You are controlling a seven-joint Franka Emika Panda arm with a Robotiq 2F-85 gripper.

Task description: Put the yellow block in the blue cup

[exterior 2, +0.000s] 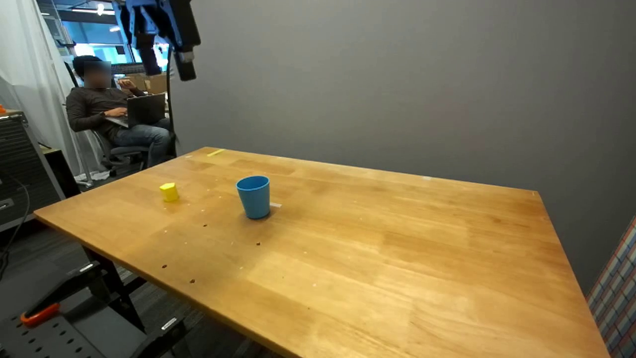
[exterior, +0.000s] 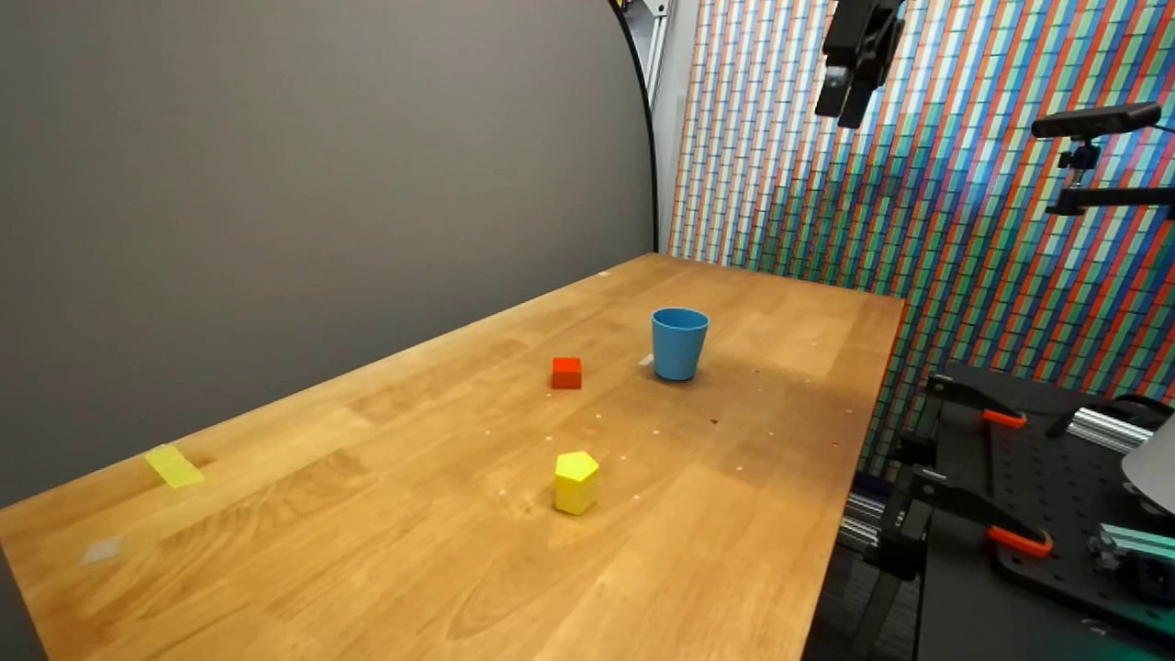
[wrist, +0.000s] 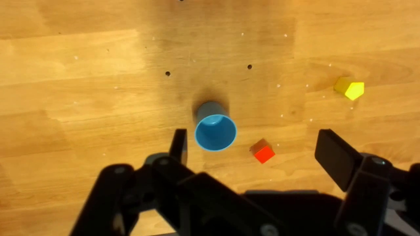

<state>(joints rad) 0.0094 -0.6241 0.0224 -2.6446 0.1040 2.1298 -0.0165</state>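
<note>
In the wrist view, the yellow pentagonal prism (wrist: 350, 88) stands upper right of the jaws' gap (jaws parted).

The place is a robotics lab: a gripper (exterior: 842, 110) hangs above a wooden table (exterior: 367, 551), and nearby are a mounted camera (exterior: 1097, 120) and a perforated black plate (exterior: 1046, 477) with orange-handled clamps (exterior: 978, 510). In an exterior view, a person (exterior 2: 94, 107) sits with a laptop (exterior 2: 146, 110), and what may be cardboard boxes (exterior 2: 156, 84) show hazily behind.
</note>
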